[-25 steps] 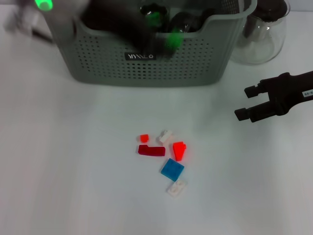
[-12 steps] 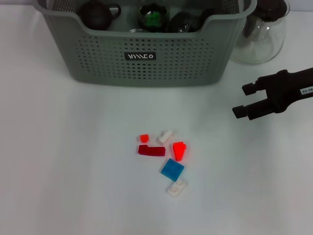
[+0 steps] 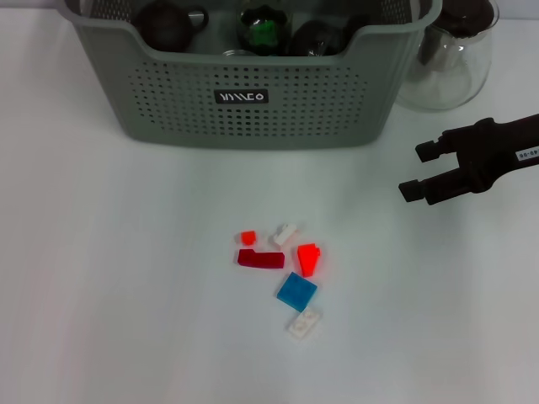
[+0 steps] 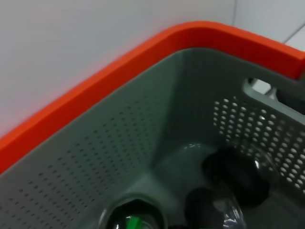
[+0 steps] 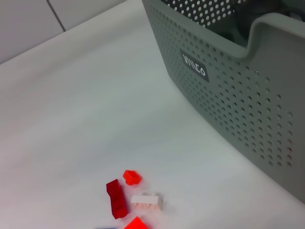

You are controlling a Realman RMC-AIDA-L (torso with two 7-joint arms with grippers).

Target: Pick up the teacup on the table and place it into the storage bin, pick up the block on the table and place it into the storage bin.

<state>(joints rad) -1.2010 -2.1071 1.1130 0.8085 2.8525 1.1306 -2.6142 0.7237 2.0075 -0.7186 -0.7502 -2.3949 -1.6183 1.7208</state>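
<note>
Inside, the storage bin [image 3: 253,101] holds dark teaware [image 3: 164,25] and a green-topped piece [image 3: 264,29]

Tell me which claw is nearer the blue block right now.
Right. The right claw hovers open, off to the blue block's right. The left claw is out of the head view, over the storage bin.

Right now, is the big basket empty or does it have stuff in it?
Not empty. The storage bin holds dark round teaware, seen over its rim and in the left wrist view. The blocks lie on the table outside.

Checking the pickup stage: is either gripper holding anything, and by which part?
The left gripper is holding something. The right gripper hangs open and empty beside the storage bin; the left gripper is out of view.
</note>
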